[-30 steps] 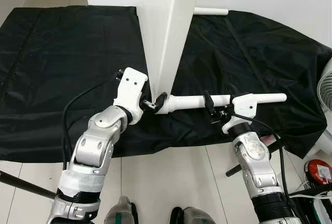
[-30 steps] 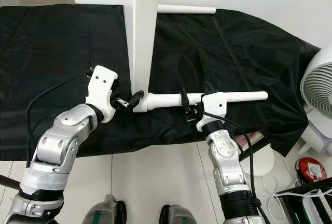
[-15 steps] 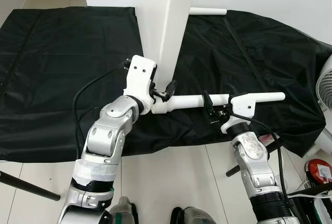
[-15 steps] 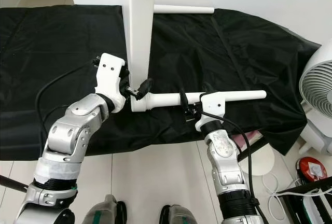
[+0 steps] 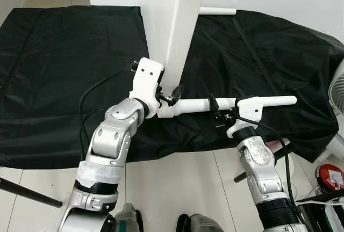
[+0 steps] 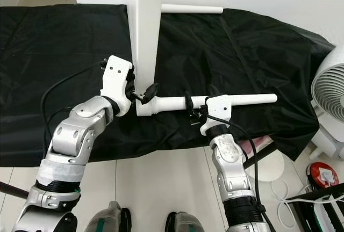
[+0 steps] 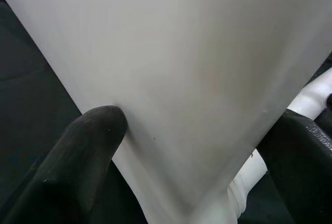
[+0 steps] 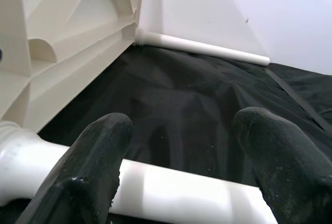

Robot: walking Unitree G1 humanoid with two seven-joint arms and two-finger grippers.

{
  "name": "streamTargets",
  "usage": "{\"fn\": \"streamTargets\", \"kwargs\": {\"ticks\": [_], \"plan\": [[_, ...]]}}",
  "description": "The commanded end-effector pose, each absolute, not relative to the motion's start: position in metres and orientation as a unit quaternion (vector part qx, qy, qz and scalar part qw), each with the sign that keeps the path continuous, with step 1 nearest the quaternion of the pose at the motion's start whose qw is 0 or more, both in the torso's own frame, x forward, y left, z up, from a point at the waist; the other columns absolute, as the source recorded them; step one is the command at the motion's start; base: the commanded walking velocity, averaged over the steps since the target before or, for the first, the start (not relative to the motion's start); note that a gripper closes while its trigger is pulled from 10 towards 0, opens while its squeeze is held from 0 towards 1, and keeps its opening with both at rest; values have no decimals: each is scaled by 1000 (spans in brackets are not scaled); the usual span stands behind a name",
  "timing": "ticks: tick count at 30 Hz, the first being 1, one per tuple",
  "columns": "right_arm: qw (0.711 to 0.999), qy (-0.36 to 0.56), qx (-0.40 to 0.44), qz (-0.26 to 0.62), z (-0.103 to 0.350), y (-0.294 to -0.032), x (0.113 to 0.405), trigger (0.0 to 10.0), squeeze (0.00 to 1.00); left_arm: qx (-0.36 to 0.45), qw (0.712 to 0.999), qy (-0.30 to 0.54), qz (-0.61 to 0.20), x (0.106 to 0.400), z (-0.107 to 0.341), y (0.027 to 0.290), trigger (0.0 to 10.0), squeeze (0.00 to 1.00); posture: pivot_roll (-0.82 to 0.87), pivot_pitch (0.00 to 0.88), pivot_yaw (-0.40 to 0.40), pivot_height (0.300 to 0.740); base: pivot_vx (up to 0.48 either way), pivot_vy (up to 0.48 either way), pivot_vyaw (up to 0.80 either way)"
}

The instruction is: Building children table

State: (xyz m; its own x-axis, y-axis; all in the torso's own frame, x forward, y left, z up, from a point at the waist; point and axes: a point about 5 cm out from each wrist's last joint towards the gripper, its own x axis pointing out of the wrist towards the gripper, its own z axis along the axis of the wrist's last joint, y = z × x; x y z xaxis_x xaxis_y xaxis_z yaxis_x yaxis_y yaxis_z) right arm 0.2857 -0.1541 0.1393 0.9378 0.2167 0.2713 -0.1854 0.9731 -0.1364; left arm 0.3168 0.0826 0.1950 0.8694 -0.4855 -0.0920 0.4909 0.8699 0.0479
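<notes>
A white table top (image 5: 177, 28) stands on its edge on a black cloth (image 5: 70, 71). A white leg (image 5: 193, 104) sticks out sideways to the right from its near bottom corner. My left gripper (image 5: 167, 95) sits astride that corner, just above the leg's joint. Its fingers (image 7: 88, 156) are open wide around the panel (image 7: 207, 79). My right gripper (image 5: 223, 106) is at the middle of the leg. It is open, its fingers (image 8: 98, 162) spread along the leg (image 8: 171, 193), not clamped on it. A second leg (image 5: 217, 11) juts from the far corner.
The cloth covers a work table above the tiled floor ahead, with its front edge close to my feet. A white fan (image 6: 330, 89) stands at the right, with a red-topped item (image 5: 330, 178) and cables near it. A dark rod (image 5: 27, 191) lies at the lower left.
My left gripper has moved up and right, from beside the leg's joint onto the table top's corner. The right gripper has edged slightly left along the leg.
</notes>
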Motion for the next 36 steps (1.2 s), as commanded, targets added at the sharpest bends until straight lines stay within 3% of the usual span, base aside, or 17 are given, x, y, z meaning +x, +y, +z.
{"fn": "streamTargets", "kwargs": {"ticks": [1,11,20,23,30,36], "plan": [[984,-137,-57,95,136,-157,287,10000,0,57,981,32,-182,324,197,103,10000,0,65,37,-54,740,0,0,0],[984,-135,-56,100,134,-153,290,10000,0,90,987,34,-127,328,197,139,10000,0,80,30,-58,740,0,0,0],[984,-133,-56,107,133,-151,291,10000,0,100,988,29,-115,327,201,149,10000,0,88,31,-62,740,0,0,0],[984,-132,-56,107,132,-151,291,10000,0,91,989,31,-116,325,200,145,10000,0,88,33,-63,740,0,0,0],[984,-130,-59,110,131,-151,291,10000,0,43,987,53,-142,315,186,102,10000,0,79,33,-64,740,0,0,0],[984,-131,-62,108,131,-151,293,10000,0,-3,996,25,-87,317,189,92,10000,0,73,32,-65,740,0,0,0]]}}
